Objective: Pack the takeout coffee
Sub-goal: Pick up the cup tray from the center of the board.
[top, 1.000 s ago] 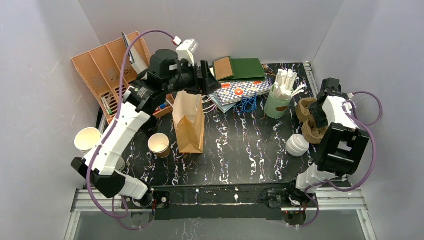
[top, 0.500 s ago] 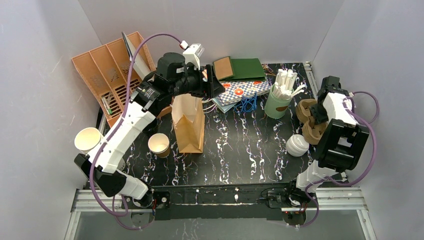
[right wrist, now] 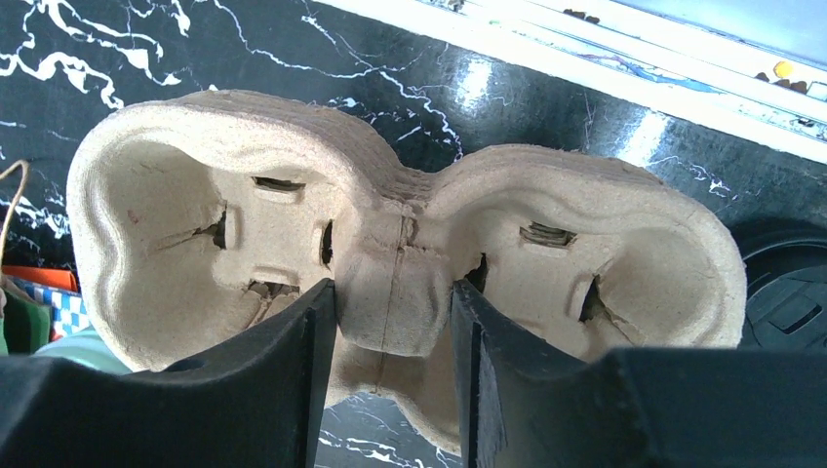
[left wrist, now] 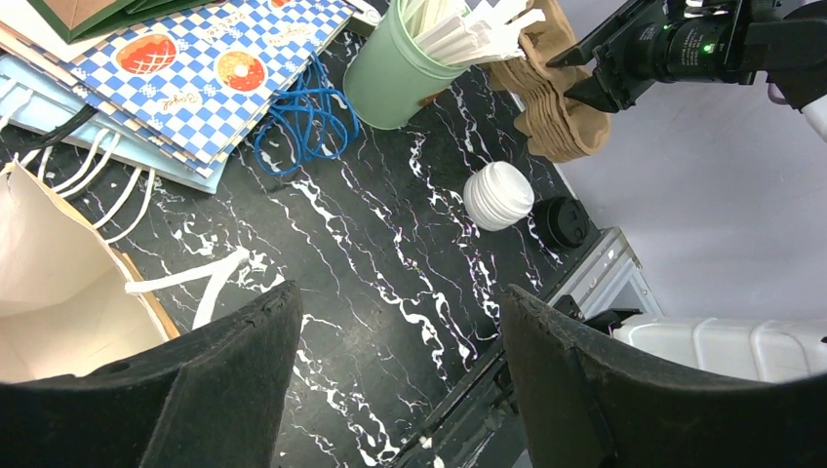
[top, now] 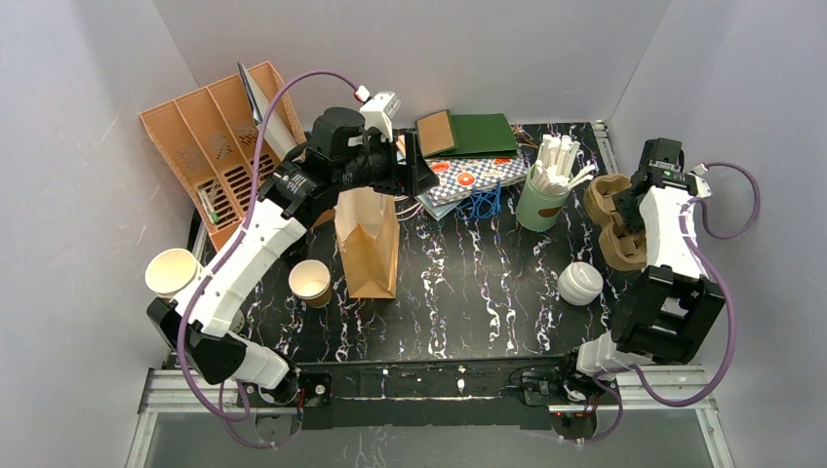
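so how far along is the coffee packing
Done: the paper bag stands open, the open left gripper above its mouth. In hand: the right gripper pinches the cup carrier at its middle; both wells are empty. Left: the tan cup beside the bag has no lid, the white lids sit stacked apart, so lidding, loading and bagging remain.

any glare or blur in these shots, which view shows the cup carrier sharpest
Right wrist: the pulp cup carrier is sharpest here, the right gripper's fingers dark and soft, white glare on the glossy tabletop. Left wrist: the left gripper's fingers blurred black, the stack of white lids crisp, carrier small. Top external: even light, soft shadows, no blur.
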`<state>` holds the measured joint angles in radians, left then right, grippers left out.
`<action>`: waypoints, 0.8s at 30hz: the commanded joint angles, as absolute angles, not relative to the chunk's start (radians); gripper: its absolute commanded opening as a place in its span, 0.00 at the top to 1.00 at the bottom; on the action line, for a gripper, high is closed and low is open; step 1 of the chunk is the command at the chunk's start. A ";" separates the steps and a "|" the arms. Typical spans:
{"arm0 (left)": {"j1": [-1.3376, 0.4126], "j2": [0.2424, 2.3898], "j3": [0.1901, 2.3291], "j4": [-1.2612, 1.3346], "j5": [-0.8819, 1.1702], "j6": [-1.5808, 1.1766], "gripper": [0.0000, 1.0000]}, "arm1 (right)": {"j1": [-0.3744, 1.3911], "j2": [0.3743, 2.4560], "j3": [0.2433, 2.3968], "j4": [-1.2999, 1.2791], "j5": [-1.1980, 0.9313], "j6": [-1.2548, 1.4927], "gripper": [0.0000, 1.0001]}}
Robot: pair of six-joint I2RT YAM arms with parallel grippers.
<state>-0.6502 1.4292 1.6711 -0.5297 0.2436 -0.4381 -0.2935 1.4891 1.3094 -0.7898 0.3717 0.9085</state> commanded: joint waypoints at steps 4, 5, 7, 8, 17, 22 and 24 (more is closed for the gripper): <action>-0.661 1.385 1.638 -0.523 0.248 -0.421 0.29 | -0.302 1.385 1.346 -0.827 0.315 0.833 0.54; -0.664 1.385 1.634 -0.523 0.249 -0.420 0.29 | -0.302 1.365 1.338 -0.845 0.319 0.833 0.54; -0.666 1.386 1.626 -0.520 0.252 -0.420 0.29 | -0.302 1.317 1.307 -0.860 0.301 0.827 0.54; -0.666 1.386 1.620 -0.517 0.255 -0.422 0.29 | -0.302 1.294 1.288 -0.865 0.291 0.826 0.54; -0.677 1.381 1.596 -0.513 0.258 -0.426 0.29 | -0.297 1.091 1.181 -0.959 0.102 0.771 0.54; -0.683 1.368 1.561 -0.497 0.260 -0.435 0.30 | -0.255 1.034 1.104 -0.939 -0.102 0.702 0.64; -0.684 1.366 1.533 -0.478 0.278 -0.438 0.30 | -0.212 1.029 1.081 -0.908 -0.153 0.672 0.68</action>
